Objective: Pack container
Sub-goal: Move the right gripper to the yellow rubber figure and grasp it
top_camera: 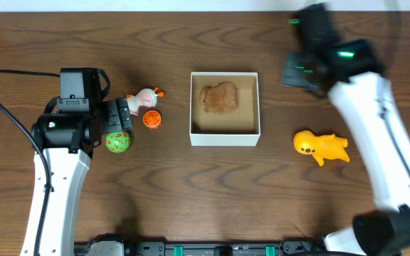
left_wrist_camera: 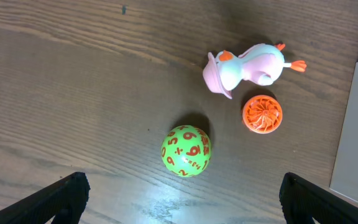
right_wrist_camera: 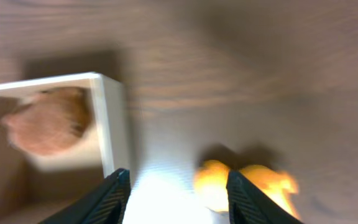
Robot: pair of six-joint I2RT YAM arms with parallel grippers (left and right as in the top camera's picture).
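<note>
The container (top_camera: 224,136) is a shallow white box with a brown cardboard inside at the table's middle. A brown toy (top_camera: 219,98) lies in it; it also shows in the right wrist view (right_wrist_camera: 48,121). My left gripper (left_wrist_camera: 182,199) is open and empty above a green ball with orange numbers (left_wrist_camera: 186,151). A white and pink duck toy (left_wrist_camera: 247,68) and an orange round toy (left_wrist_camera: 263,114) lie beyond it. My right gripper (right_wrist_camera: 176,196) is open and empty, to the right of the container wall (right_wrist_camera: 107,118), with a yellow toy (right_wrist_camera: 241,183) blurred past it.
In the overhead view the green ball (top_camera: 118,141), the duck toy (top_camera: 146,99) and the orange round toy (top_camera: 152,119) lie left of the container. The yellow toy (top_camera: 320,146) lies right of it. The right arm (top_camera: 365,107) reaches in from the right edge.
</note>
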